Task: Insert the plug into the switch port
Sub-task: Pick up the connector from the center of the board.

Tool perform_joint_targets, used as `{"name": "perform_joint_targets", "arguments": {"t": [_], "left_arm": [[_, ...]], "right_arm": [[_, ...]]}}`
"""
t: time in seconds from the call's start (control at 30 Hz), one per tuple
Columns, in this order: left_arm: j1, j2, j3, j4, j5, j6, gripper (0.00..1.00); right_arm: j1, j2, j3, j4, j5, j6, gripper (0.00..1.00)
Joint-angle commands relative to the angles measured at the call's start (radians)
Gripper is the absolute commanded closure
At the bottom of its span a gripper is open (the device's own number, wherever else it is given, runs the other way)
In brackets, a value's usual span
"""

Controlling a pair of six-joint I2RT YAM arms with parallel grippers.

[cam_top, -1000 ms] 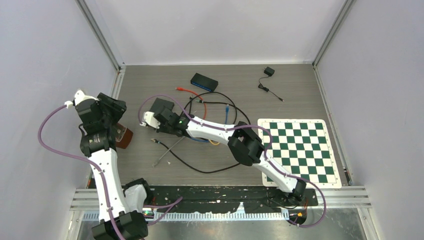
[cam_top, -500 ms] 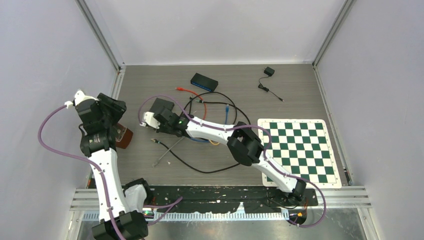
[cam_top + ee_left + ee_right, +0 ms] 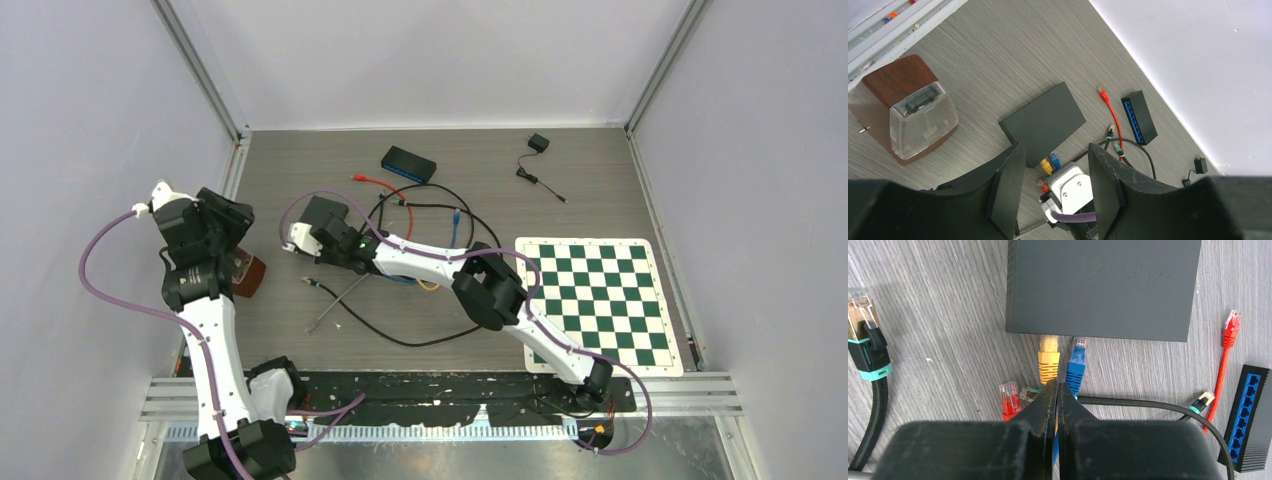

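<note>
The black switch box [image 3: 1103, 287] lies flat on the table and also shows in the top view [image 3: 322, 212]. A yellow plug [image 3: 1048, 362] and a blue plug [image 3: 1077, 365] lie side by side with their tips at its near edge. I cannot tell if either is seated. My right gripper [image 3: 1057, 386] is just behind the two plugs, shut on a thin cable, with slivers of yellow and blue in the slit. My left gripper [image 3: 1055, 192] is open and empty, held high above the table to the left of the switch [image 3: 1043, 122].
A red plug [image 3: 1009, 399] lies left of my right fingers, and a second red plug [image 3: 1230, 327] lies on the right. A blue multi-port switch [image 3: 408, 163], black cables [image 3: 400, 335], a wooden block with a clear cap [image 3: 908, 115], a chessboard [image 3: 600, 300] and a small adapter [image 3: 538, 143] lie around.
The right arm has hardly moved. The left arm has not moved.
</note>
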Motion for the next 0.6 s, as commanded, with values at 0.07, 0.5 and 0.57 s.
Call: {"name": "perform_joint_targets", "arguments": {"t": [0.07, 0.5, 0.57], "left_arm": [[0.009, 0.005, -0.008, 0.059, -0.008, 0.026, 0.48], [0.009, 0.024, -0.042, 0.07, 0.016, 0.037, 0.48], [0.009, 0.018, -0.046, 0.075, 0.027, 0.035, 0.48]], "right_arm": [[-0.014, -0.054, -0.009, 0.048, -0.026, 0.006, 0.92], [-0.093, -0.1, 0.025, 0.017, -0.22, 0.153, 0.75], [-0.099, -0.092, 0.038, 0.011, -0.227, 0.155, 0.75]]}}
